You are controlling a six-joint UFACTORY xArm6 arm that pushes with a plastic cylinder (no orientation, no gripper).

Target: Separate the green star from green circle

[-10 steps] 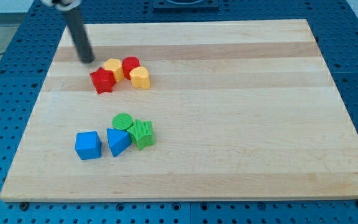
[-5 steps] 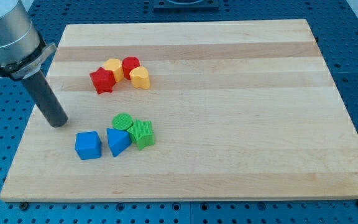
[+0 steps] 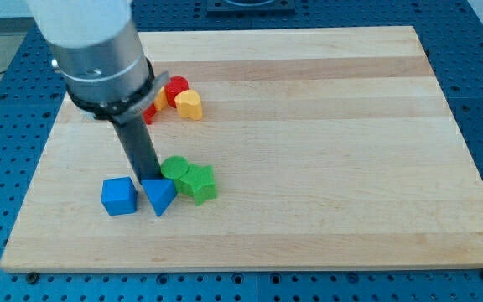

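- No jaws on this rig, just a rod; my tip (image 3: 151, 178) sits just left of the green circle (image 3: 173, 167), probably touching it.
- The green star (image 3: 198, 182) touches the circle's right side on the worktop (image 3: 325, 168), so wedging in looks like the plan.

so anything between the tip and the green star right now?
Yes. My tip sits at the left edge of the green circle, just above the blue triangle. The green circle lies between the tip and the green star, touching the star.
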